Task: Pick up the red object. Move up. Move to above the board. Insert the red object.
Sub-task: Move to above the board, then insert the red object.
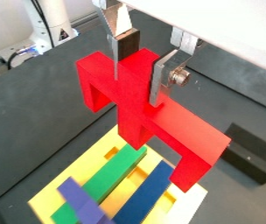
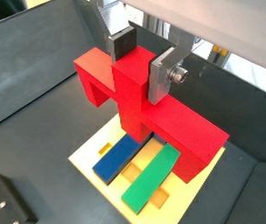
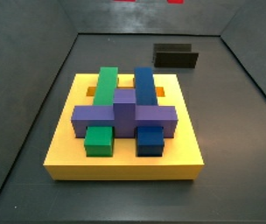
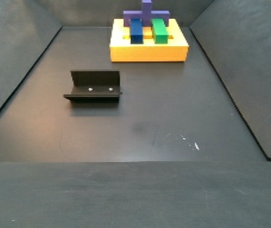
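Note:
My gripper is shut on the central post of the red object. It holds the piece in the air above the board. The board is a yellow slab bearing green, blue and purple blocks, and it shows in both side views. The red bar lies level with its three legs pointing down, apart from the blocks below. In a side view only red slivers show at the top edge. The gripper itself is out of both side views.
The dark fixture stands on the grey floor away from the board, and shows in both wrist views. Dark sloping walls ring the floor.

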{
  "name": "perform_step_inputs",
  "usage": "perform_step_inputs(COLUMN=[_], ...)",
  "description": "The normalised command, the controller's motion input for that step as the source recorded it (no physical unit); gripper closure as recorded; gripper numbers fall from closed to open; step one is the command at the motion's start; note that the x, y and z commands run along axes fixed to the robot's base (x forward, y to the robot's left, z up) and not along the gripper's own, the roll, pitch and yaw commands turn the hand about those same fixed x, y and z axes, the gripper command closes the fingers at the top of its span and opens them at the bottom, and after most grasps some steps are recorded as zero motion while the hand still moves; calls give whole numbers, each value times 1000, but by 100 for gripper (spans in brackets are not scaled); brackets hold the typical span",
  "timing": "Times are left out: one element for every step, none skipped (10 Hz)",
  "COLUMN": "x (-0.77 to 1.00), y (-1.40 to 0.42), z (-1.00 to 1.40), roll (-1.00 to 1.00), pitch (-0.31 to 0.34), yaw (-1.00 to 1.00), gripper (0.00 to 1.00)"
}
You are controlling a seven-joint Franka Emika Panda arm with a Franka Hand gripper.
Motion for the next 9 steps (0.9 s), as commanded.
perform_step_inputs(x=[81, 26, 0, 0, 0, 0, 0, 0, 0], y=[-181, 294, 340, 343, 183, -60, -377, -274, -191], z=[39, -717, -677, -700, -703, -720, -823, -766, -729], roll=[55, 287, 321, 309, 277, 229, 129, 64, 69], pitch=[106, -66, -66, -77, -120, -157, -113, -11, -26], yaw=[8, 0, 0, 0, 49, 111, 83, 74, 69], gripper=[100, 100, 100, 100, 100, 100, 100, 100, 100])
